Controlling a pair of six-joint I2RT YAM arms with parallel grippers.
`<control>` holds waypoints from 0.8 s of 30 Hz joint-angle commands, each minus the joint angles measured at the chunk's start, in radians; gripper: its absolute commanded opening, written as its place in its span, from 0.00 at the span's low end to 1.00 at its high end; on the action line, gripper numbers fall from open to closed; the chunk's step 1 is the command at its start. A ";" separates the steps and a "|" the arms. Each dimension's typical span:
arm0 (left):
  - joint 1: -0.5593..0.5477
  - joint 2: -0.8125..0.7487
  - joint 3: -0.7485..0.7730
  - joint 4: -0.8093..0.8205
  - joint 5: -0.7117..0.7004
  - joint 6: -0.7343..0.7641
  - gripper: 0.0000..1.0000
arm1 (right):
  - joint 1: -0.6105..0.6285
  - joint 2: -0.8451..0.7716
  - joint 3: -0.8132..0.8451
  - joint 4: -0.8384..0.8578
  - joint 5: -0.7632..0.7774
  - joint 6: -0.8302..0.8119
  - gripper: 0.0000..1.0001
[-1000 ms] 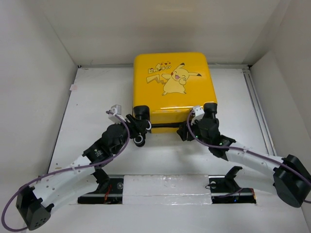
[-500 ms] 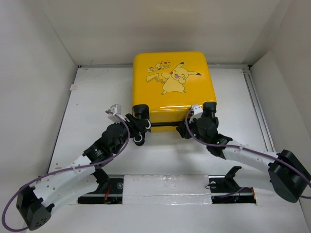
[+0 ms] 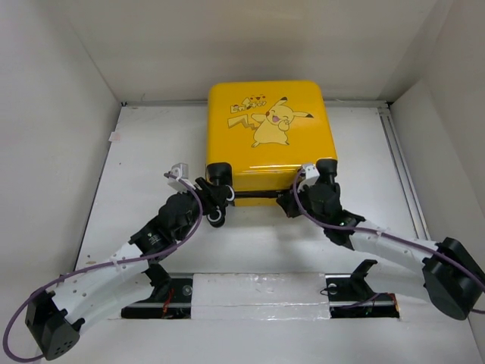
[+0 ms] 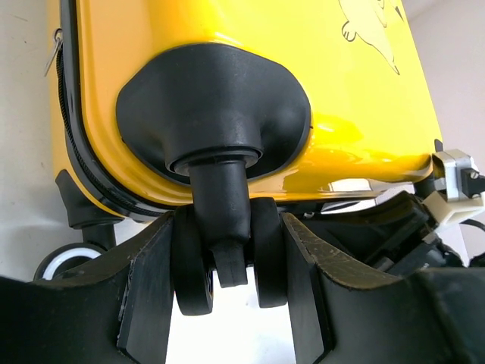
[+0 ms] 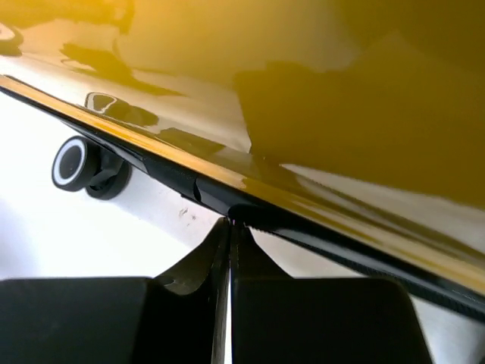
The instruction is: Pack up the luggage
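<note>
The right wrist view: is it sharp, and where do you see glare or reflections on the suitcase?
Right wrist: the yellow suitcase is close and blurred, with dark reflections on its gloss. Left wrist: sharp, with a white glare patch under the black wheel. Top external: evenly lit, little glare.

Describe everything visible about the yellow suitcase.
The glossy bright-yellow hard-shell suitcase lies flat and closed at the table's far side, its Pikachu cartoon print facing up. A black zip band runs around its edge, and black wheels sit at its near corners. The left gripper straddles the near-left double wheel. The right gripper, fingers together, meets the zip seam near the middle of the near side.
</note>
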 commanded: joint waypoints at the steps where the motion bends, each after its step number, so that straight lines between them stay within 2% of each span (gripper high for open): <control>1: -0.016 -0.043 0.018 0.108 -0.003 0.044 0.00 | -0.007 -0.161 0.028 -0.029 0.103 0.060 0.00; 2: -0.016 -0.055 0.018 0.108 -0.017 0.044 0.00 | -0.019 -0.161 0.014 -0.030 0.134 0.060 0.00; 4: -0.016 -0.055 0.018 0.108 -0.041 0.044 0.00 | -0.056 -0.287 -0.004 -0.161 0.154 0.048 0.00; 8: -0.016 -0.055 0.031 0.078 -0.070 0.055 0.00 | -0.204 -0.390 -0.031 -0.298 0.144 0.025 0.00; 15: -0.016 -0.087 0.031 0.043 -0.090 0.055 0.00 | -0.228 -0.459 -0.043 -0.390 0.202 0.014 0.00; 17: -0.016 -0.067 0.041 0.043 -0.065 0.055 0.00 | -0.228 -0.459 -0.043 -0.357 0.159 0.005 0.00; 22: -0.016 -0.044 0.018 0.111 0.012 0.046 0.00 | -0.209 -0.408 -0.034 -0.282 -0.098 -0.014 0.00; 23: -0.016 -0.044 0.018 0.111 0.024 0.046 0.00 | -0.199 -0.399 -0.022 -0.266 -0.128 -0.014 0.15; 24: -0.016 -0.032 0.018 0.121 0.034 0.046 0.00 | -0.174 -0.370 -0.006 -0.266 -0.161 -0.024 0.35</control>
